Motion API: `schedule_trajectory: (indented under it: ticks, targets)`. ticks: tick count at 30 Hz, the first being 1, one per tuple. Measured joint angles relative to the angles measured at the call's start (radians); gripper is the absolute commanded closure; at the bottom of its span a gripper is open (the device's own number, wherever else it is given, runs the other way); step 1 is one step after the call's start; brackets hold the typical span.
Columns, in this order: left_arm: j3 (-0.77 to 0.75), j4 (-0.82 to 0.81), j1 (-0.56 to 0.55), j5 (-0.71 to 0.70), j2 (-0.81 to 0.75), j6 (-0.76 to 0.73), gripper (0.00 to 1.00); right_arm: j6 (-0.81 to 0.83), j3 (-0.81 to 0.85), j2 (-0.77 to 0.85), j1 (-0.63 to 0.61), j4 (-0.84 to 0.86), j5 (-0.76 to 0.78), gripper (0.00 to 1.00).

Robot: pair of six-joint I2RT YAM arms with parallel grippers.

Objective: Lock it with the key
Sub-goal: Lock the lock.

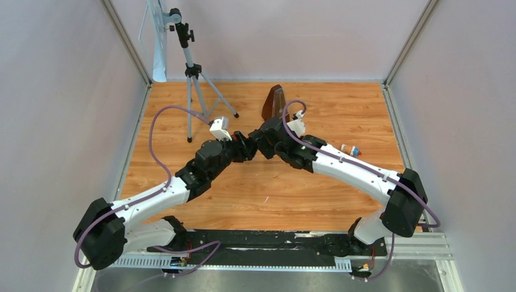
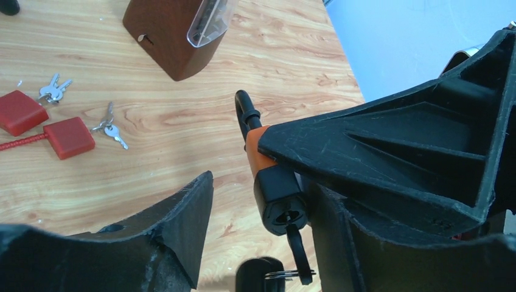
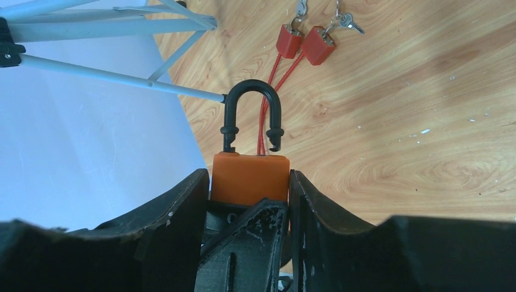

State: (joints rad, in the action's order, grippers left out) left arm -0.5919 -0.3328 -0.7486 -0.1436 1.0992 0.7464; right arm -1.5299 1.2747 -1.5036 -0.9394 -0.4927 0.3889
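Observation:
My right gripper (image 3: 249, 179) is shut on the orange padlock (image 3: 249, 176), gripping its sides. The black shackle (image 3: 252, 100) stands raised, with one end out of the body. In the left wrist view the padlock (image 2: 277, 194) shows its black keyhole end, with a black-headed key (image 2: 297, 246) in the keyhole and a key ring hanging from it. My left gripper (image 2: 258, 188) is open, with its fingers (image 2: 164, 237) on either side of the key and not touching it. In the top view both grippers (image 1: 252, 146) meet over the middle of the table.
Two red padlocks (image 2: 68, 137) with small silver keys (image 2: 112, 131) lie on the wooden table; they also show in the right wrist view (image 3: 318, 44). A brown wooden block (image 1: 274, 100) stands behind the grippers. A tripod (image 1: 191, 73) stands at the back left. A small coloured object (image 1: 350, 149) lies at the right.

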Motion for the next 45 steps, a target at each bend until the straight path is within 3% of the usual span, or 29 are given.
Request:
schedule_trajectory:
  ticks: [5,8,10,15,19,25,30,38,43,45]
  targets:
    - [0.0,-0.033,-0.041,-0.078,0.017,0.019,0.67,-0.015,-0.002,-0.004,0.0,0.004,-0.008,0.59]
    - [0.002,-0.042,-0.051,-0.101,0.017,0.034,0.96,-0.019,-0.009,-0.005,-0.001,0.018,-0.009,0.46]
    - [0.004,-0.046,-0.051,-0.112,0.016,0.036,1.0,-0.018,-0.018,-0.005,0.0,0.034,-0.007,0.31]
    - [0.011,0.0,-0.051,-0.15,0.006,0.009,1.0,0.003,-0.093,0.017,0.037,0.072,-0.082,0.08]
    - [0.011,0.063,-0.052,-0.155,-0.024,-0.035,1.0,0.135,-0.158,0.05,0.139,0.073,-0.17,0.03]
    - [0.003,0.166,-0.048,-0.057,-0.141,-0.126,1.0,0.47,-0.327,0.212,0.277,0.2,-0.405,0.08]
    - [-0.115,0.313,-0.046,0.178,-0.162,-0.213,1.0,0.717,-0.486,0.434,0.311,0.367,-0.624,0.14]
    - [-0.295,0.46,-0.036,0.541,-0.161,-0.318,1.0,1.03,-0.508,0.58,0.315,0.518,-0.933,0.28]
    - [-0.304,0.509,-0.006,0.717,-0.17,-0.353,1.0,1.151,-0.507,0.594,0.315,0.516,-1.047,0.5]
    - [-0.304,0.517,0.005,0.761,-0.17,-0.357,1.0,1.181,-0.505,0.593,0.315,0.511,-1.089,0.73]
